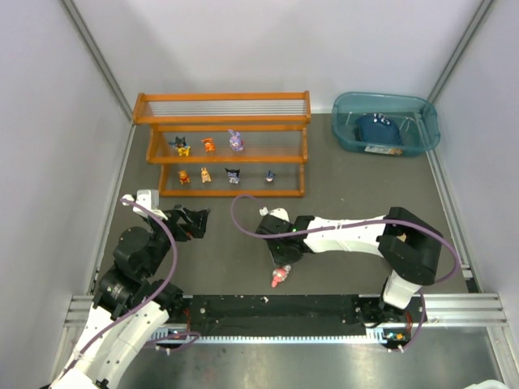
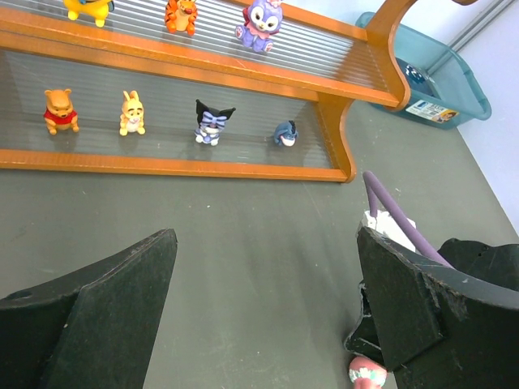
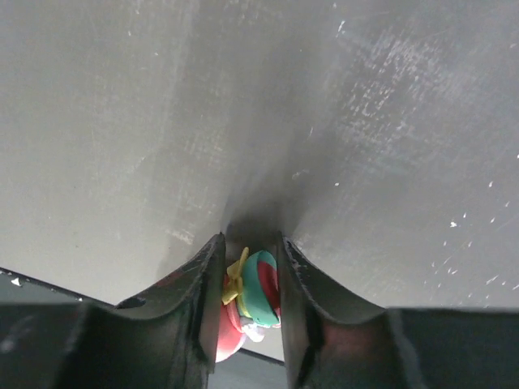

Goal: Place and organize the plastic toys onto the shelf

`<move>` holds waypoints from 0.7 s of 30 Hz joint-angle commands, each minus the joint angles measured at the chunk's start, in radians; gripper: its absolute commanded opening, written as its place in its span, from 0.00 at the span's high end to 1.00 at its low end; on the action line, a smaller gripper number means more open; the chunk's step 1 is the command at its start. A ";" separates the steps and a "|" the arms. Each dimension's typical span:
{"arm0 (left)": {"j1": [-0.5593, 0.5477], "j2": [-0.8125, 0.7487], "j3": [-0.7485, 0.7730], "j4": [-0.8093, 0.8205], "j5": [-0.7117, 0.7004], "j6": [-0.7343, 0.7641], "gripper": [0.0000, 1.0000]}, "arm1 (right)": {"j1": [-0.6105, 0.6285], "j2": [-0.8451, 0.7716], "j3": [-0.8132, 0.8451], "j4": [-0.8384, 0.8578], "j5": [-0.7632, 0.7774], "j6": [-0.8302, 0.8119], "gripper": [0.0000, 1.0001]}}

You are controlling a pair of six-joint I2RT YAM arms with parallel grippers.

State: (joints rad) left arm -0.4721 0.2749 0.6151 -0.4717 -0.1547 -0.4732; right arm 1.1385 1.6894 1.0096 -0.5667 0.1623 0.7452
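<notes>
The orange shelf (image 1: 223, 121) stands at the back left and also shows in the left wrist view (image 2: 243, 77). Its middle tier holds a black-yellow toy (image 1: 182, 147), an orange toy (image 1: 208, 145) and a purple bunny (image 1: 236, 140). Its lowest tier holds several more toys, among them a tan one (image 2: 132, 113) and a navy one (image 2: 285, 133). My right gripper (image 1: 280, 261) is low over the table, its jaws (image 3: 250, 240) shut on a pink-red-white toy (image 3: 258, 288) with a teal and yellow part. My left gripper (image 1: 195, 222) is open and empty (image 2: 266, 243), facing the shelf.
A translucent teal bin (image 1: 422, 121) at the back right holds a dark blue object (image 1: 378, 130). White walls enclose the table on the left, back and right. A purple cable (image 1: 243, 219) loops off the right arm. The black base rail (image 1: 276, 308) runs along the near edge.
</notes>
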 commanded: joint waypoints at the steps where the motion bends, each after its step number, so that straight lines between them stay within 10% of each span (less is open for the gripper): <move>1: 0.000 -0.011 -0.009 0.024 -0.005 -0.002 0.01 | 0.014 -0.017 -0.006 0.013 -0.026 0.026 0.76; 4: 0.000 -0.008 -0.012 0.030 0.000 -0.007 0.01 | 0.014 -0.049 -0.038 0.019 -0.035 0.043 1.00; 21: 0.000 0.004 -0.049 0.099 0.117 -0.004 0.03 | -0.046 -0.462 -0.321 0.126 0.040 0.415 1.00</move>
State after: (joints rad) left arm -0.4721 0.2729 0.5903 -0.4644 -0.1341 -0.4736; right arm 1.1152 1.3373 0.7357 -0.5186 0.1467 0.9802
